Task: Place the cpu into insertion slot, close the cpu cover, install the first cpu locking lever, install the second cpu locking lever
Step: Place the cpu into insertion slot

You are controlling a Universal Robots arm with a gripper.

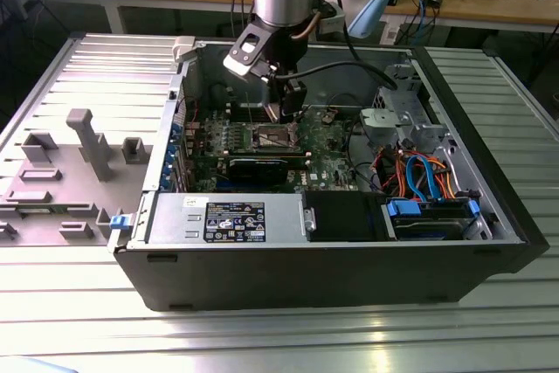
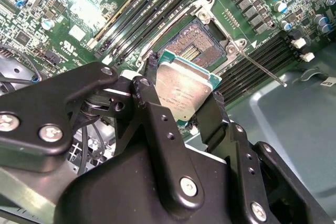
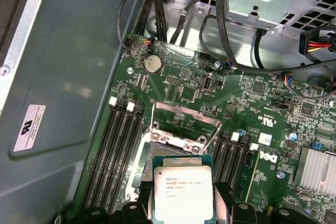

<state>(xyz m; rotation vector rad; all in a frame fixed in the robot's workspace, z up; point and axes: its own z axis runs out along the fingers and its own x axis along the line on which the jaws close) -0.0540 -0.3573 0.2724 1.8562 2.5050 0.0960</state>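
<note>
In both wrist views my gripper [image 2: 184, 98] [image 3: 182, 208] is shut on the cpu [image 2: 184, 88] [image 3: 182, 191], a flat square chip with a dull silver top, one black finger [image 2: 151, 90] on each side. The chip hangs just above the insertion slot [image 2: 194, 40] [image 3: 156, 154], whose brownish contact field is partly hidden behind it. The cpu cover [image 3: 185, 107] stands tipped open at the far edge of the socket. A thin locking lever [image 2: 260, 69] sticks out beside the socket. In the exterior view the gripper [image 1: 285, 113] is low inside the open computer case, over the slot [image 1: 272, 137].
Black memory slots [image 3: 118, 150] flank the socket on both sides. A drive cage [image 1: 397, 124] with orange and blue cables [image 1: 424, 176] fills the exterior view's right, a power supply [image 1: 229, 218] lies at the front, and a finned heatsink [image 3: 317, 169] sits nearby. The case wall [image 3: 63, 77] is close.
</note>
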